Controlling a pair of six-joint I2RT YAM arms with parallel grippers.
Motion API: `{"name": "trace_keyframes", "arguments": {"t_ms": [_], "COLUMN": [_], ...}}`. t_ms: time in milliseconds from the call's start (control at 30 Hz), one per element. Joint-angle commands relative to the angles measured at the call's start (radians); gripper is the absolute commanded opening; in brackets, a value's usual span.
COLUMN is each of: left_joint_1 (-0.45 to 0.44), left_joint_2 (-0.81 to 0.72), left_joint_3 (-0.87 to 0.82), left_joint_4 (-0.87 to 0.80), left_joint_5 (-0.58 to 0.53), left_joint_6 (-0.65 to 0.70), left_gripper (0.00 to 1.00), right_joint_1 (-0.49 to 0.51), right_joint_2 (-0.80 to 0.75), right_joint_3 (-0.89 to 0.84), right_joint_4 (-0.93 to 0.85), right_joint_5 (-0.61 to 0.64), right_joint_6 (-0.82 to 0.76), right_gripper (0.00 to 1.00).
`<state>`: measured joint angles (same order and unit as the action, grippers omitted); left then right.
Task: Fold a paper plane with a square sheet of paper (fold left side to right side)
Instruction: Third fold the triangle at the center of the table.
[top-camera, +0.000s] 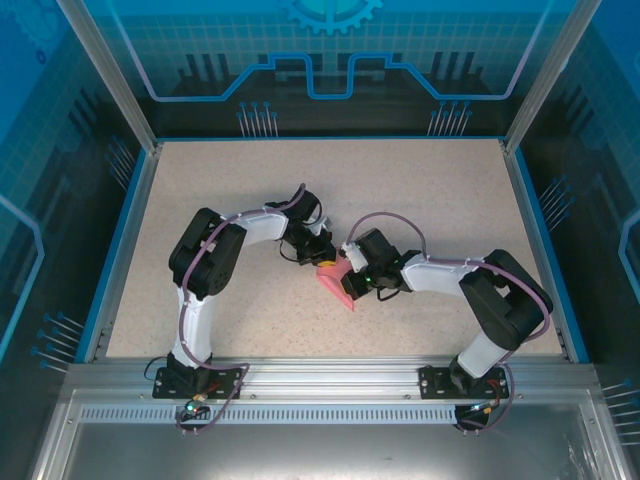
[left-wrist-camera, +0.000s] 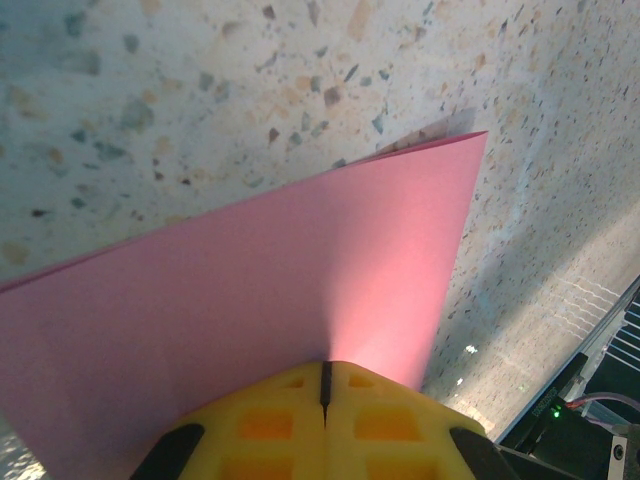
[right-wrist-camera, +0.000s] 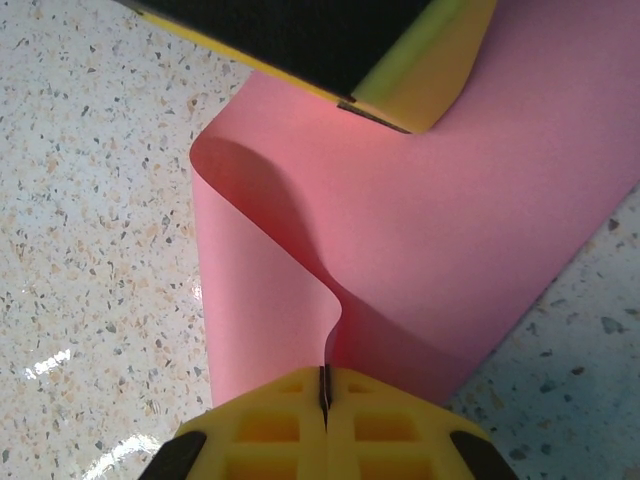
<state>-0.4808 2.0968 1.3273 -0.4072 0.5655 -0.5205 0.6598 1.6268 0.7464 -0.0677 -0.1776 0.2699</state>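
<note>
The square sheet of paper (top-camera: 341, 287) is pink-red and lies near the table's middle, between the two grippers. My right gripper (right-wrist-camera: 323, 386) is shut on one edge of the sheet (right-wrist-camera: 450, 220), which curls up from the table into the jaw slit. My left gripper (left-wrist-camera: 325, 386) is shut, its yellow tips resting against the broad pink sheet (left-wrist-camera: 250, 290); I cannot tell whether any paper is pinched between them. In the top view the left gripper (top-camera: 322, 257) sits at the sheet's upper left and the right gripper (top-camera: 351, 272) at its right. The left gripper's finger (right-wrist-camera: 400, 80) hangs over the sheet's far edge.
The speckled tabletop (top-camera: 420, 190) stretches around the paper. Blue-edged walls and metal posts (top-camera: 520, 120) border it, and a metal rail (top-camera: 330, 375) with both arm bases runs along the near edge.
</note>
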Motion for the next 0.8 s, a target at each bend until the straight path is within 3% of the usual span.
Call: {"name": "trace_keyframes", "arguments": {"t_ms": [0, 767], "left_joint_1": [-0.017, -0.018], "left_joint_2": [0.063, 0.065], "left_joint_3": [-0.009, -0.007], "left_joint_4": [-0.058, -0.059], "left_joint_5": [-0.071, -0.07], "left_joint_6": [0.018, 0.017], "left_gripper": [0.04, 0.04], "right_joint_1": [-0.016, -0.016], "right_joint_2": [-0.009, 0.056], "right_joint_3": [0.027, 0.045], "right_joint_4": [-0.028, -0.043], "right_joint_5": [-0.016, -0.003], "right_joint_6": [0.001, 0.005], "right_gripper": [0.0, 0.0]}}
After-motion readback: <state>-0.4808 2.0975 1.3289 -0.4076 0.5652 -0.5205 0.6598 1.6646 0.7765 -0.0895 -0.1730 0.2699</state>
